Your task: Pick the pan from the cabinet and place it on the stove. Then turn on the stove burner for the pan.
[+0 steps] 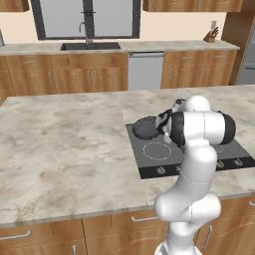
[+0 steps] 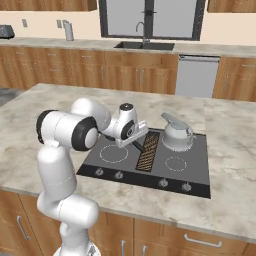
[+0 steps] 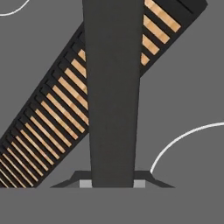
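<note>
Pan point(image 1: 145, 127) out of the cabinet already, held low over the back left part of the stove point(image 1: 149, 167). Cannot tell if touching the glass yet. In the hand view, gripper point(image 3: 113, 183) fingers pinched tight on the pan's straight dark handle point(image 3: 113, 87), above the striped grill strip point(image 3: 52, 127). Kettle point(image 2: 177, 133) sitting on the back right ring. Left to do, probably: set down on a ring, let go, then turn the right knob point(image 2: 118, 175) in front.
</note>
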{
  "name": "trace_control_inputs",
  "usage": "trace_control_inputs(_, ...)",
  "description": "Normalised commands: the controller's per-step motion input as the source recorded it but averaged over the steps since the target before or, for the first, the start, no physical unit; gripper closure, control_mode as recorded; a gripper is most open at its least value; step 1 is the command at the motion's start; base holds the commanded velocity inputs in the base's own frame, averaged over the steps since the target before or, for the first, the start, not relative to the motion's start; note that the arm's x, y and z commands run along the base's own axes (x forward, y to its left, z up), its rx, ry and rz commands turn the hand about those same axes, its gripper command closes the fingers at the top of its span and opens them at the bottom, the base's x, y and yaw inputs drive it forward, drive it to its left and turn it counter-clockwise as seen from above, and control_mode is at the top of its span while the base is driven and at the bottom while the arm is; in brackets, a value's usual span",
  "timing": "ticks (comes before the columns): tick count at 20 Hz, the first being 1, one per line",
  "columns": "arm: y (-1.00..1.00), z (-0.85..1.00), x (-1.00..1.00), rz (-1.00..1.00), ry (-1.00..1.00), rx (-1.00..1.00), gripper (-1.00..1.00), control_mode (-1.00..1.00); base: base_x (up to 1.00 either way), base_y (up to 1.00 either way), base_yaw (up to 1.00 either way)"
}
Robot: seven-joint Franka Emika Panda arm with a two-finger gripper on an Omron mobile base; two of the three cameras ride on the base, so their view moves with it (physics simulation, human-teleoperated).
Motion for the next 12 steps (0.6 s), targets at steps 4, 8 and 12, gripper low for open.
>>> trace_control_inputs(4, 0.01, -0.22, 0.11, -0.05, 0.0, 0.03, 1.0, -1.0, 0.0, 0.0, 0.0)
trace_control_inputs(8, 0.0, -0.16, 0.1, -0.04, 0.0, 0.02, 1.0, -1.0, 0.0, 0.0, 0.0)
trace_control_inputs(12, 0.0, -0.03, 0.14, -0.03, 0.0, 0.02, 1.0, -1.0, 0.0, 0.0, 0.0)
